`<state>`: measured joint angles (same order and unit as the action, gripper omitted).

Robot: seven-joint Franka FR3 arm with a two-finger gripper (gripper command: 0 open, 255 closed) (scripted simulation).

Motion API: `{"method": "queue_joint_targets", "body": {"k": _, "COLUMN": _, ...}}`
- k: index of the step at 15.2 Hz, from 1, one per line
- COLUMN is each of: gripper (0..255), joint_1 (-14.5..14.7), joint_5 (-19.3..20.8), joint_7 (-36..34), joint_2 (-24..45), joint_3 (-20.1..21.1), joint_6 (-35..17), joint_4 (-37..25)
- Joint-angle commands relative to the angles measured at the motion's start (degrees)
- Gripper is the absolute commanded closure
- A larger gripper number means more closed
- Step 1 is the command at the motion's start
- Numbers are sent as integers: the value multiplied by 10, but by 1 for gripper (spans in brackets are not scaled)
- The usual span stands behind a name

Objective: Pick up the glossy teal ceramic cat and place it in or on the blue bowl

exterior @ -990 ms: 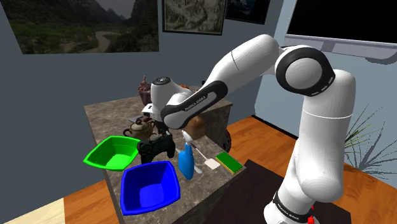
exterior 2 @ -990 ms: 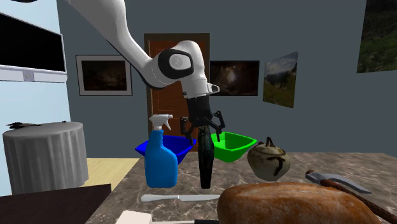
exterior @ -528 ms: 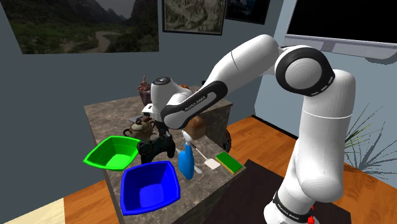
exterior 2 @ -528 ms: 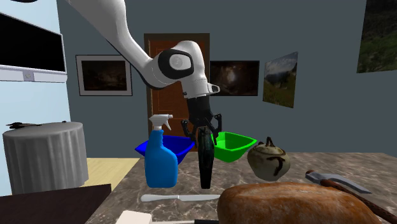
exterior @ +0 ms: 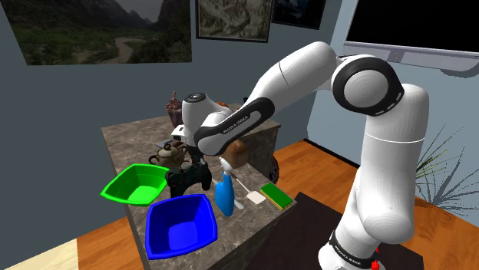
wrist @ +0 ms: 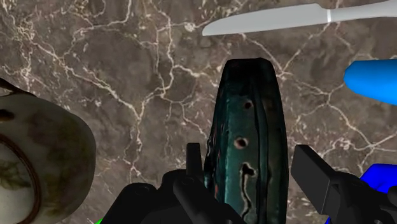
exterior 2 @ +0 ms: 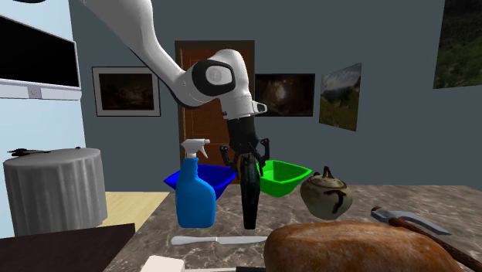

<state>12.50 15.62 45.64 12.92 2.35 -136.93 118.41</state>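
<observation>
- At the second exterior view's far left, a round table [exterior 2: 54,189] draped in grey is seen, well apart from the marble countertop [exterior 2: 371,202].
- A blue spray bottle [exterior 2: 195,197] is stood upright on the countertop. The blue bowl [exterior 2: 223,178] is set behind it, with its rim showing on either side of the bottle.
- In the shoulder view, the blue bowl [exterior: 180,226] is placed at the counter's near corner and holds nothing.
- A pale knife [exterior 2: 216,240] is laid flat on the countertop, in front of the bottle.
- Just to the right of the bottle, the cat [exterior 2: 249,202] is found. It is a narrow, glossy, dark teal figure, stood upright on the marble and outside the blue bowl.
- The gripper [exterior 2: 247,158] is held straight down over the cat's top, with the white arm reaching in from the upper left.
- In the wrist view, the gripper [wrist: 247,153] is parted narrowly and the cat [wrist: 245,108] is straddled by the fingers [wrist: 315,175].
- One finger is set right against the cat's flank and a slim gap is left at the other. No firm clasp can be made out.
- A green bowl [exterior 2: 284,176] is seen behind the cat, to the right of the blue one.
- Further right, a rounded, mottled pot [exterior 2: 326,195] with a handle is stood on the countertop.
- At the lower right, a brown rounded lump [exterior 2: 347,247] is placed in the foreground.
</observation>
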Motion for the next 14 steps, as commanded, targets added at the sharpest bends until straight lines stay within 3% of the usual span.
{"method": "queue_joint_targets", "body": {"k": 1, "gripper": 255, "joint_1": 0, "joint_5": -2, "joint_7": 2, "joint_2": -4, "joint_3": 1, "joint_6": 6, "joint_4": -2}}
{"method": "queue_joint_targets", "body": {"k": 14, "gripper": 255, "joint_1": -1, "joint_5": -23, "joint_7": 28, "joint_2": -54, "joint_3": 6, "joint_6": 94, "joint_4": -42}}
